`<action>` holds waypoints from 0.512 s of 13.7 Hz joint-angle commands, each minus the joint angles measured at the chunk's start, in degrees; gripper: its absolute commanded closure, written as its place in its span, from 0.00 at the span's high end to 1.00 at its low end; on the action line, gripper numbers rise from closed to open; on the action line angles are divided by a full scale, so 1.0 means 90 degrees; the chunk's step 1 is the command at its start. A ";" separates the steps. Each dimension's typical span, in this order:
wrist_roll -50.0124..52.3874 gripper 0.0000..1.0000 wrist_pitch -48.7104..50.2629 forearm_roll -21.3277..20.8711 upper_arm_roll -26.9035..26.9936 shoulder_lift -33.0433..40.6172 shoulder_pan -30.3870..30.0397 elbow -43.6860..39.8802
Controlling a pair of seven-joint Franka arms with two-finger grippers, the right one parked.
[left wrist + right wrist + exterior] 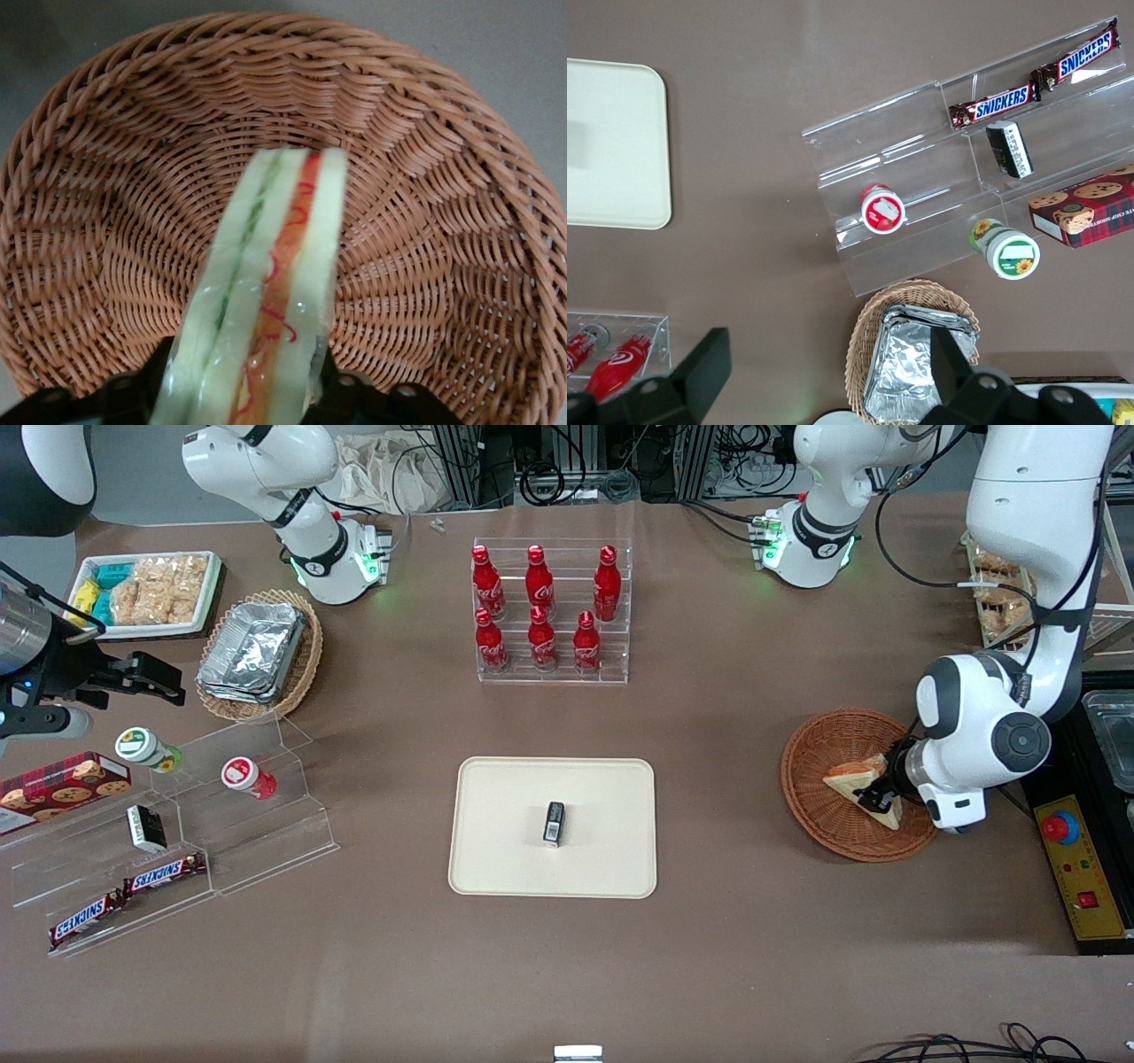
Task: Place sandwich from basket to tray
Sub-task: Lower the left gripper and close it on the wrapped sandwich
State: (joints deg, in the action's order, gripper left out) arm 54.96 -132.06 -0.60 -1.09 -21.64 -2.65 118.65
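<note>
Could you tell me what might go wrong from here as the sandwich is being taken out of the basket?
1. The tool grips only the sandwich's middle, so the rest of the wedge may droop, or its layers may slide apart.
2. The sandwich sits inside the basket; a low sideways pull could catch the raised rim and drag it.
3. A small dark box lies mid-tray; the sandwich could land on it.
</note>
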 commanded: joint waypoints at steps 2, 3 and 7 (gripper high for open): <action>0.0007 0.00 0.0451 -0.0080 -0.0015 0.0469 0.0030 -0.0193; -0.0119 0.00 0.1093 -0.0071 -0.0035 0.0616 0.0050 -0.0533; -0.1183 0.00 0.3760 0.0047 -0.0326 0.0784 0.0089 -0.2446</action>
State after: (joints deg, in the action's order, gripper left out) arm 47.60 -106.97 -0.50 -2.13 -14.62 -2.06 104.46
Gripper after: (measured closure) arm 0.661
